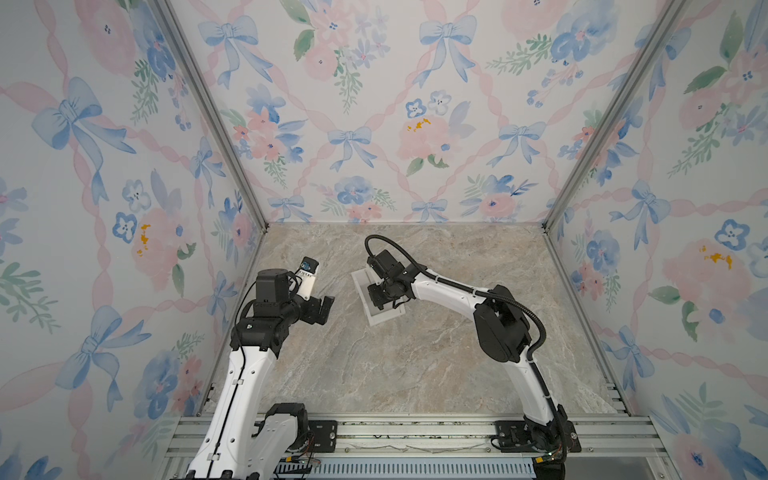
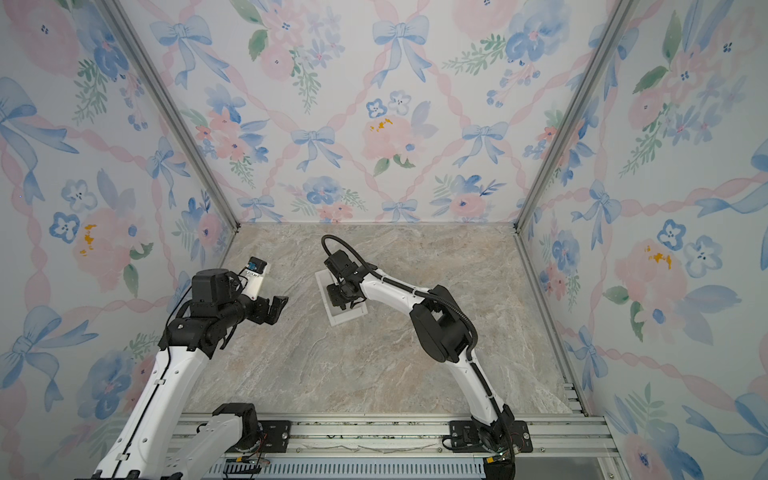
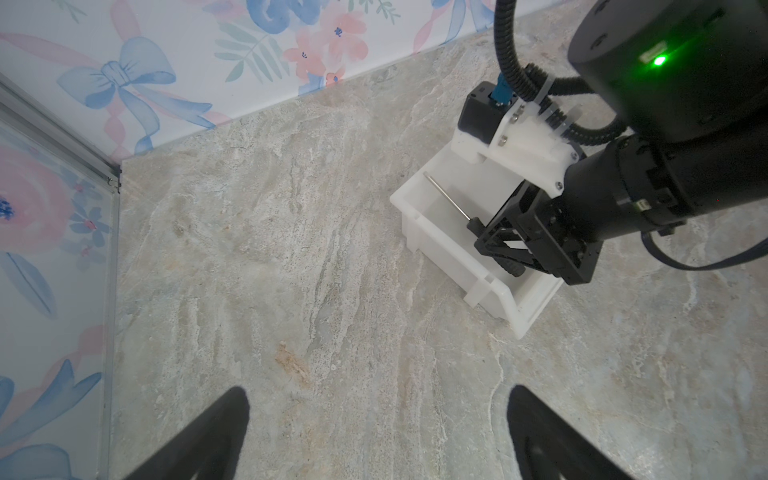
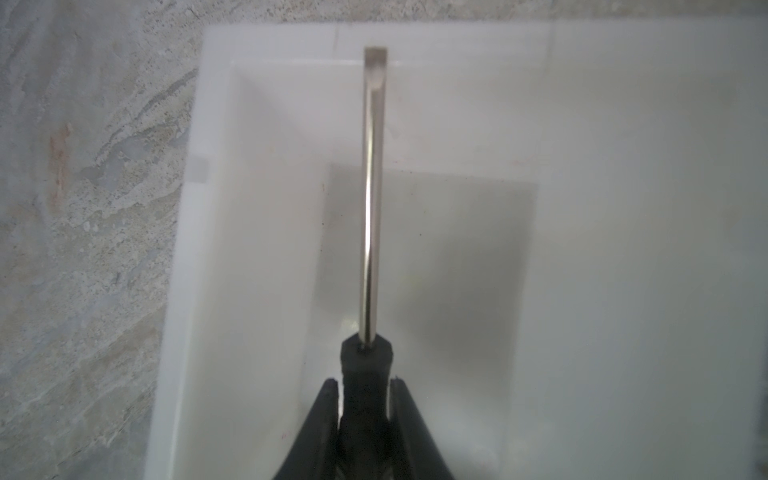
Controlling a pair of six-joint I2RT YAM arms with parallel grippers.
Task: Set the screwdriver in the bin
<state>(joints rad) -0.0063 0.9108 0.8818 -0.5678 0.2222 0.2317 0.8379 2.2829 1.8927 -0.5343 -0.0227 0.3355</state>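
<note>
The white bin (image 1: 388, 318) (image 2: 348, 319) stands on the marble floor near the middle. My right gripper (image 1: 379, 298) (image 4: 365, 380) hangs low inside it, shut on the black handle of the screwdriver (image 4: 372, 199); only thin slivers of light show beside the handle at the fingertips. The grey shaft (image 3: 446, 197) points level along the bin (image 3: 440, 249), with its tip over the far rim. In both top views the arm hides the screwdriver. My left gripper (image 1: 328, 307) (image 3: 378, 395) hovers off to the bin's left, open and holding nothing.
Floral walls with metal corner posts (image 1: 257, 208) close in three sides of the marble floor (image 1: 395, 374). A metal rail (image 1: 415, 432) carrying both arm bases runs along the front edge. Bare floor lies between the left gripper and the bin.
</note>
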